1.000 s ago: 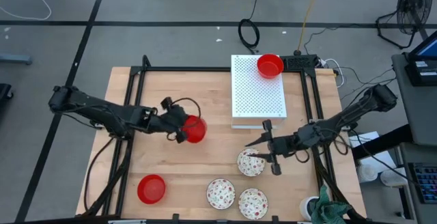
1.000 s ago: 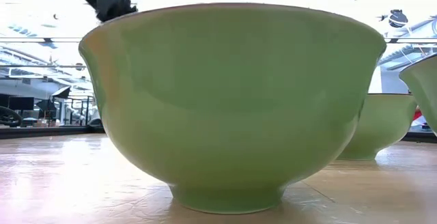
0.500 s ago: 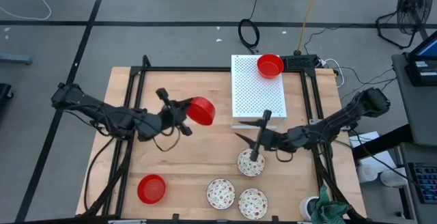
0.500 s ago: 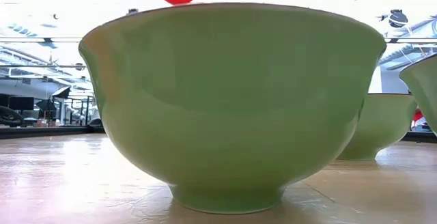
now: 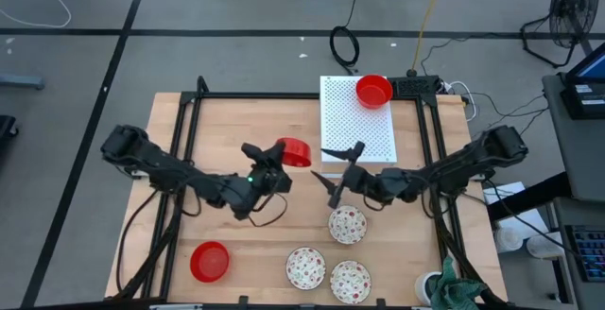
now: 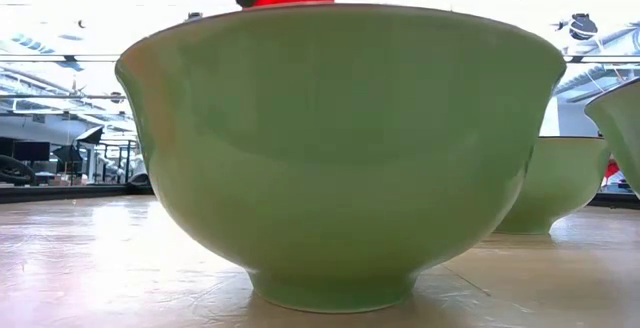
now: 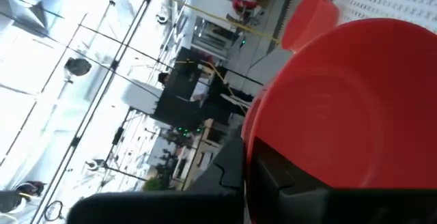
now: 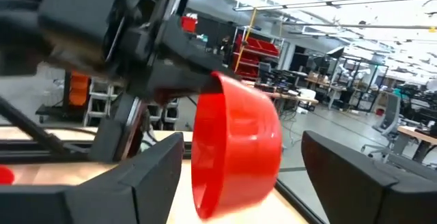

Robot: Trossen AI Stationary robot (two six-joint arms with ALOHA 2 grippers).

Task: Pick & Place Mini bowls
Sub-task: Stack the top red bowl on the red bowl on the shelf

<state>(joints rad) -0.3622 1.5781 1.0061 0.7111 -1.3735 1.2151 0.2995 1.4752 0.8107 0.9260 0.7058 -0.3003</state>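
We count six mini bowls. One glossy red bowl point(image 5: 295, 151) is held tipped on its side above the table, just beside the near edge of the white perforated board point(image 5: 354, 145); another red bowl point(image 5: 373, 91) sits upright on that board's far right corner, and a third red bowl point(image 5: 209, 261) rests upright on the wood near the front left. Three white speckled bowls point(image 5: 347, 225) point(image 5: 306, 267) point(image 5: 351, 282) cluster upright at the front, seemingly apart from one another.

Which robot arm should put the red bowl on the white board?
Right. The left gripper holds the red bowl beside the white board; the right gripper is open, ready to take it.
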